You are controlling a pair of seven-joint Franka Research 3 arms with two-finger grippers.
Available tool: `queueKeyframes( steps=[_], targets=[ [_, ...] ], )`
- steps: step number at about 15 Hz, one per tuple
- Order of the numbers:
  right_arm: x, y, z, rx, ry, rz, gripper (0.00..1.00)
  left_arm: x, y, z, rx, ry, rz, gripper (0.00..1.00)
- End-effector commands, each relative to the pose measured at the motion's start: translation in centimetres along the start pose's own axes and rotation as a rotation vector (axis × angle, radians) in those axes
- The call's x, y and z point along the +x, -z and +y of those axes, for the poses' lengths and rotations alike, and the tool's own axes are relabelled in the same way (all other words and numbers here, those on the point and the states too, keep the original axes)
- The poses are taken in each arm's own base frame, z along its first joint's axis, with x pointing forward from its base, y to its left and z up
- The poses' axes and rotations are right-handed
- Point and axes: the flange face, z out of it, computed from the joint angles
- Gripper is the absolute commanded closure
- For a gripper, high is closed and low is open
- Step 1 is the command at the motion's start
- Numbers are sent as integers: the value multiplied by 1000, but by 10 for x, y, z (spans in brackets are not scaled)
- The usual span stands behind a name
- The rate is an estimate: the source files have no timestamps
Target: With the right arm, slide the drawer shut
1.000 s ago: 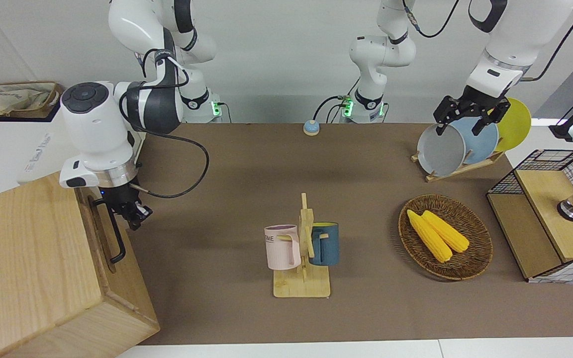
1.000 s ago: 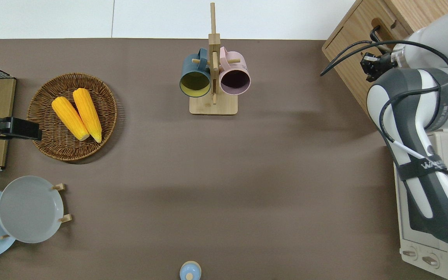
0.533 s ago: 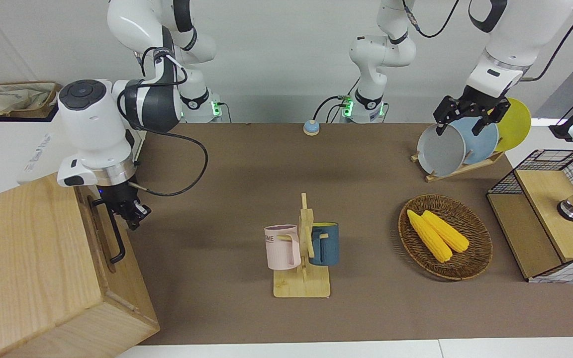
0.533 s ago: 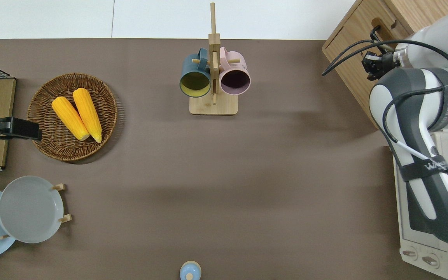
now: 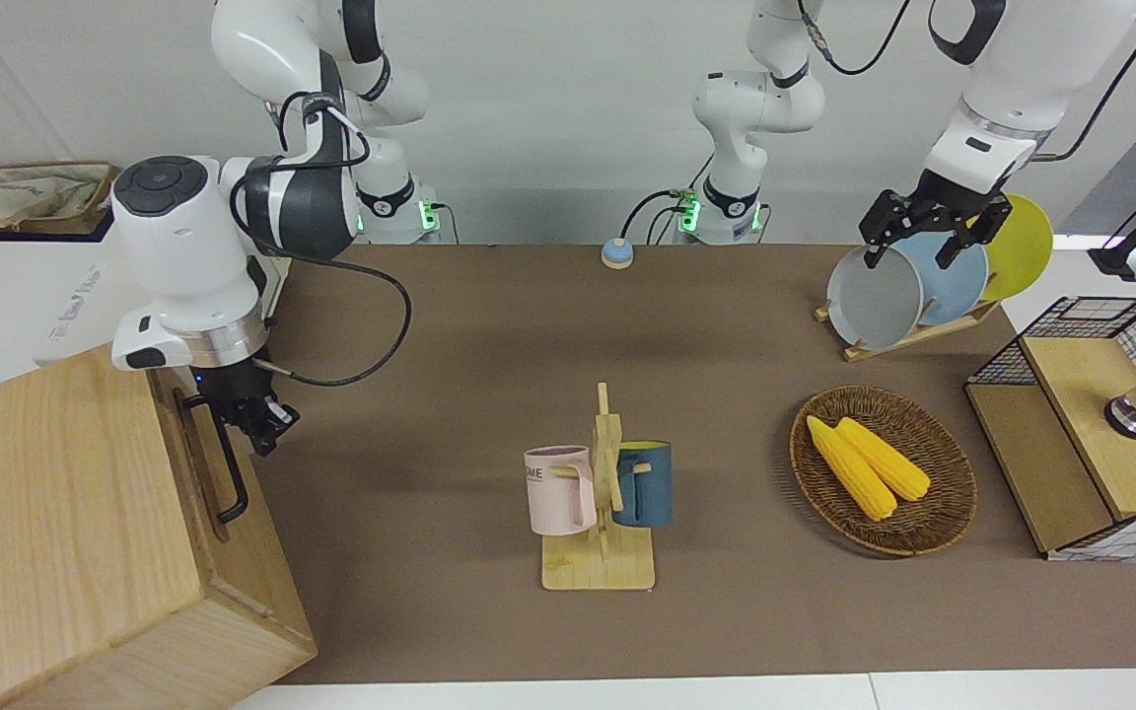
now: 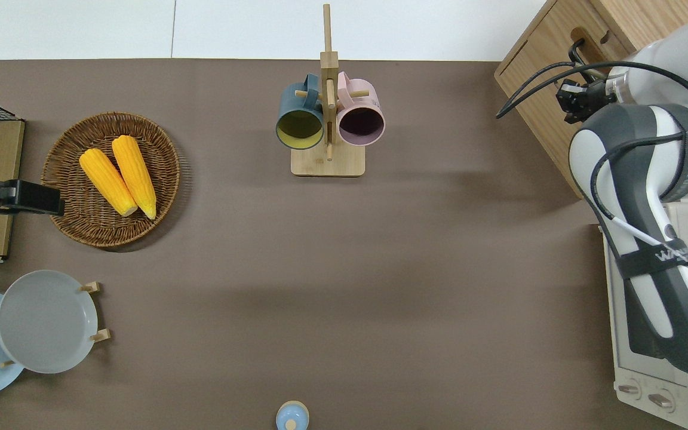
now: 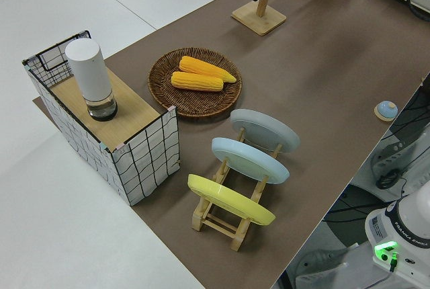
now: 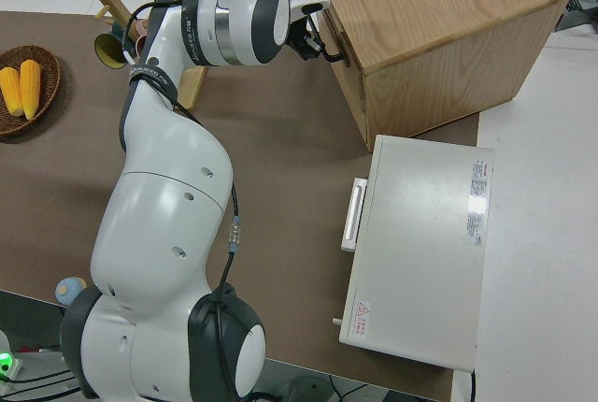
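At the corner of the desk [image 5: 450,325] farthest from the robots, at the right arm's end, we see the cabinet [image 5: 55,532], a big box of pale, grained wood. Its drawer [image 5: 195,456] sits in the front that faces the middle of the desk, flush or nearly so, with a black metal bar handle [image 5: 230,463]. The right hand [image 5: 257,419] is at the end of that handle nearer the robots; we cannot tell how far its fingers are apart or whether they grip anything. The left arm is parked, and its hand [image 5: 928,232] is open and empty.

Along the edge at the left arm's end stands a black wire box [image 5: 1086,424] with wooden panels, carrying a white cylinder [image 7: 91,77]. Near it, a round woven basket [image 5: 933,518] holds two yellow corn cobs [image 5: 866,465]. A wooden rack [image 7: 222,218] props three plates upright. Mid-desk, a wooden stand [image 5: 603,552] hangs a pink mug [image 5: 558,490] and a blue mug [image 5: 645,483].
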Motion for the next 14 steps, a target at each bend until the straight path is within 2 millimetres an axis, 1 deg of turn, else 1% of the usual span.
queueKeyframes(
  steps=[1, 4, 7, 8, 10, 12, 14],
  targets=[
    [2, -2, 1, 9, -7, 2, 1000, 4, 2, 0, 16, -8, 7, 5],
    [-19, 2, -21, 2, -46, -46, 1000, 4, 2, 0, 16, -8, 7, 2],
    [-37, 8, -35, -23, -54, -95, 1000, 4, 2, 0, 16, -8, 7, 5],
    [-46, 13, -43, -26, -37, -105, 1000, 4, 2, 0, 16, -8, 7, 5],
    [-57, 21, -52, -32, -12, -115, 1000, 4, 2, 0, 16, -8, 7, 5],
    [-70, 34, -64, -35, 35, -123, 1000, 4, 2, 0, 16, -8, 7, 2],
    [-84, 49, -71, -40, 61, -133, 1000, 4, 2, 0, 16, -8, 7, 5]
  ],
)
